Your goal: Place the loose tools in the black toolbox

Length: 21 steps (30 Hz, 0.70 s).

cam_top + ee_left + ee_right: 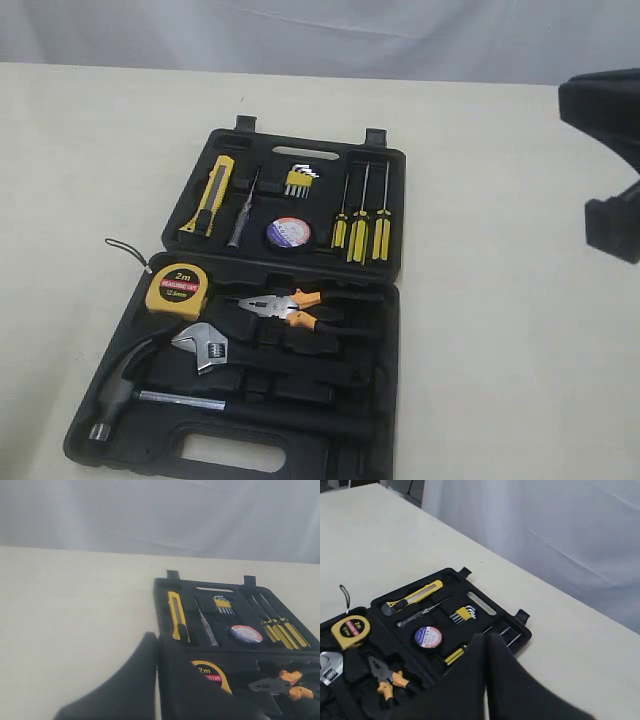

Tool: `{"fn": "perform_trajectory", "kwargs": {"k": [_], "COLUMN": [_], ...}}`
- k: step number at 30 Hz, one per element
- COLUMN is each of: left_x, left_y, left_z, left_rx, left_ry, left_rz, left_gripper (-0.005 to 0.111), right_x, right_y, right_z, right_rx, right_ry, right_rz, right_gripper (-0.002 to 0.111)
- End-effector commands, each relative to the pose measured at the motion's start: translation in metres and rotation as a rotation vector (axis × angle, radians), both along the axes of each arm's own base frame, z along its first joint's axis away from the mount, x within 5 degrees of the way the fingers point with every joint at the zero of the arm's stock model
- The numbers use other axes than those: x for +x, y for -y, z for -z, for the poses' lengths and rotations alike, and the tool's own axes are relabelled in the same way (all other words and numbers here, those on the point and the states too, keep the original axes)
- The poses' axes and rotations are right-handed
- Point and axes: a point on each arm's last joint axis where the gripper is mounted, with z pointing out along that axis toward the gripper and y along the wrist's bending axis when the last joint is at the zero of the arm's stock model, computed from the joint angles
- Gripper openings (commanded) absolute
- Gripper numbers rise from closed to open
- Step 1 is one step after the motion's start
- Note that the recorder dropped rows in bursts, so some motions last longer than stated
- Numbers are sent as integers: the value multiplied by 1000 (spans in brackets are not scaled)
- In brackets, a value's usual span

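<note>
We see a cream worktop [80,150] carrying a large black moulded plastic toolbox [260,265], which lies fully open with both halves flat. The left end effector [156,640] hangs off to the left of the case, its two dark fingers pressed together along a thin seam with nothing between them. The right end effector [486,639] looks down on the case, and its fingers likewise meet on nothing. In the half nearer the exterior camera lie a steel hammer [125,385] and a steel adjustable wrench [203,347]. Behind these, orange-and-black-handled pliers [290,307] rest just beside a yellow "2m" tape measure [178,290], whose black cord trails onto the worktop. In the far half we find a yellow-black utility knife [210,195] at the left, three yellow-black-handled screwdrivers [362,225] at the right, and between them a black tape roll with a blue-red-white label [288,233].
</note>
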Motion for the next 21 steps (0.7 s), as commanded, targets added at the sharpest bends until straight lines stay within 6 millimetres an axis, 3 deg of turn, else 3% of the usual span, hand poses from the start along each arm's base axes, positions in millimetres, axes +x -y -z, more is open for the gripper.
{"fn": "perform_trajectory", "kwargs": {"k": [1, 12, 17, 21], "left_x": [0, 0, 0, 0], "left_y": [0, 0, 0, 0], "left_z": [-1, -1, -1, -1], "left_rx": [-7, -7, -7, -7], "left_ry": [-4, -4, -4, -4], "left_rz": [5, 5, 5, 5], "left_gripper": [0, 0, 0, 0], "right_x": [-3, -52, -65, -74], "right_y": [8, 18, 34, 52], "right_z": [-4, 9, 13, 19], "right_rx": [89, 270, 314, 444], "right_ry": [41, 371, 373, 274], "right_rz": [61, -209, -152, -36], "right_gripper": [-1, -1, -1, -1]}}
